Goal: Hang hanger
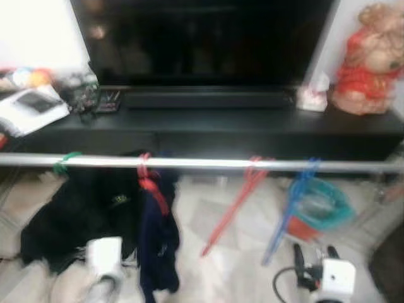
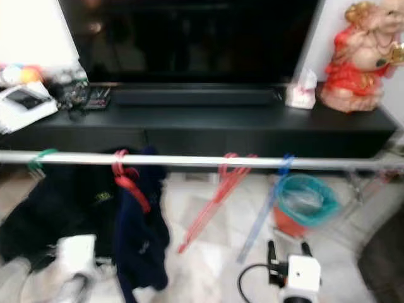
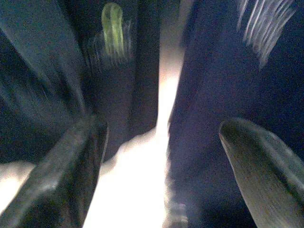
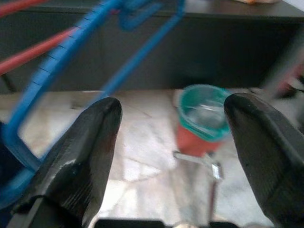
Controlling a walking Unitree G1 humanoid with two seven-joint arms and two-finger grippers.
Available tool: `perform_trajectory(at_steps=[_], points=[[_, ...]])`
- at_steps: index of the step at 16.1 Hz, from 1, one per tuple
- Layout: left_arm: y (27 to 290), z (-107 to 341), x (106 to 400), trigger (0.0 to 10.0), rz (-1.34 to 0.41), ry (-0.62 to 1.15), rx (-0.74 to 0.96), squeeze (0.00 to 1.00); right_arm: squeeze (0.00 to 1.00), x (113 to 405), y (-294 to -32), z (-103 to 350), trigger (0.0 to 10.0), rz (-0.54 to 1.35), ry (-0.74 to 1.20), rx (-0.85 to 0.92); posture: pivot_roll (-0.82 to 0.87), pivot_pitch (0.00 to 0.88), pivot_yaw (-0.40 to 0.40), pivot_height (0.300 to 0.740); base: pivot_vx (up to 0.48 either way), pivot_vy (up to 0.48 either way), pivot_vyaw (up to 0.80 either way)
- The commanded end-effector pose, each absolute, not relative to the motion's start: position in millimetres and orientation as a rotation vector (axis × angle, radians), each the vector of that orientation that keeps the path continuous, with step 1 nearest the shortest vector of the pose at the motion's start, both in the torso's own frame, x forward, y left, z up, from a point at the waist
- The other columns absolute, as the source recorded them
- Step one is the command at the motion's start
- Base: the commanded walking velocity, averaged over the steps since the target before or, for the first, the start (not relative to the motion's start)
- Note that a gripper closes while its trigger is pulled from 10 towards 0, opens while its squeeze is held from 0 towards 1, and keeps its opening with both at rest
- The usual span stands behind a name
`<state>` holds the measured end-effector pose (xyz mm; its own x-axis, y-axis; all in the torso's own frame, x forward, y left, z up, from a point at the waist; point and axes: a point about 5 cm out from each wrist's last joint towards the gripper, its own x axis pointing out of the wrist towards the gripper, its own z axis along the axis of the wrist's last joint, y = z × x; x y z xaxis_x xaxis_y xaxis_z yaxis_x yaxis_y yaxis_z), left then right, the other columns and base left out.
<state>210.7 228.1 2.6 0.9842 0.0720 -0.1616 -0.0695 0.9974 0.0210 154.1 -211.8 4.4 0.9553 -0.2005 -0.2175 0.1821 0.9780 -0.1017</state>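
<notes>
Nearest the camera, the right end effector (image 1: 314, 257) sits low above the pale marble floor (image 1: 233, 265), its two black fingers spread apart with nothing between them; a white wrist housing and a looping black cable sit just behind it. In the right wrist view the spread fingers (image 4: 80, 156) frame the floor, with the blue hanger (image 4: 71, 52) crossing above them, apart from both tips. The left end effector (image 3: 161, 171) is also spread and empty, pointing at dark hanging cloth: the black garment (image 3: 71, 71) with a small green mark on one side and the navy garment (image 3: 228, 80) on the other, a bright gap between them. In the head view the left arm's white wrist (image 1: 104, 259) shows low in front of these clothes.

A silver rail (image 1: 202, 164) crosses the scene horizontally. From the robot's left to right it carries a green hanger (image 1: 66, 162) with the black garment, a red hanger (image 1: 148, 180) with the navy garment, an empty red hanger (image 1: 233, 205) and the empty blue hanger, both bare ones tilted off vertical.

Behind the blue hanger stands a red bin with a teal liner (image 1: 319, 208). Farther back, a long black TV desk (image 1: 208, 129) holds a large dark television (image 1: 202, 41), a soundbar, a tissue box (image 1: 312, 95), an orange-red figurine (image 1: 369, 60) and clutter with papers (image 1: 35, 107).
</notes>
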Motion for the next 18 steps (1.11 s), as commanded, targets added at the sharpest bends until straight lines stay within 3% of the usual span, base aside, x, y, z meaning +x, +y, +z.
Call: perform_trajectory(at_steps=[1, 3, 6, 8, 14, 15, 16, 18], points=[[240, 41, 222, 10.0, 0.061, 0.009, 0.044, 0.00, 0.00, 152, -214, 3, 10.0, -0.206, 0.253, -0.084, 0.00, 0.000, 0.012, 0.740, 0.000, 0.000, 0.00], [237, 51, 221, 10.0, 0.049, -0.022, 0.042, 0.00, 0.00, 151, -211, -4, 10.0, -0.209, 0.309, -0.075, 0.02, 0.000, 0.008, 0.740, 0.000, 0.000, 0.00], [232, 31, 214, 10.0, 0.030, 0.154, 0.013, 0.00, 0.00, 165, -213, -26, 10.0, -0.240, 0.446, -0.048, 0.02, 0.000, 0.008, 0.740, 0.000, 0.000, 0.00], [232, 27, 217, 10.0, 0.030, 0.173, 0.010, 0.00, 0.00, 171, -215, -37, 10.0, -0.257, 0.510, -0.026, 0.01, 0.000, 0.009, 0.740, 0.000, 0.000, 0.00], [216, 65, 241, 10.0, -0.036, 0.057, -0.055, 0.00, 0.00, 167, -217, -70, 10.0, -0.253, 0.724, 0.012, 0.04, 0.000, -0.010, 0.740, 0.000, 0.000, 0.00], [215, 71, 247, 10.0, -0.043, 0.045, -0.059, 0.58, 0.00, 166, -217, -74, 10.0, -0.243, 0.754, 0.011, 0.04, 0.000, -0.014, 0.740, 0.000, 0.000, 0.00], [213, 75, 252, 10.0, -0.066, 0.052, -0.058, 1.00, 0.00, 165, -217, -77, 10.0, -0.234, 0.783, 0.011, 0.04, 0.000, -0.017, 0.740, 0.000, 0.000, 0.00], [210, 81, 260, 10.0, -0.113, 0.079, -0.049, 1.00, 0.00, 165, -217, -80, 10.0, -0.219, 0.816, 0.015, 0.05, 0.000, -0.025, 0.740, 0.000, 0.000, 0.00]])
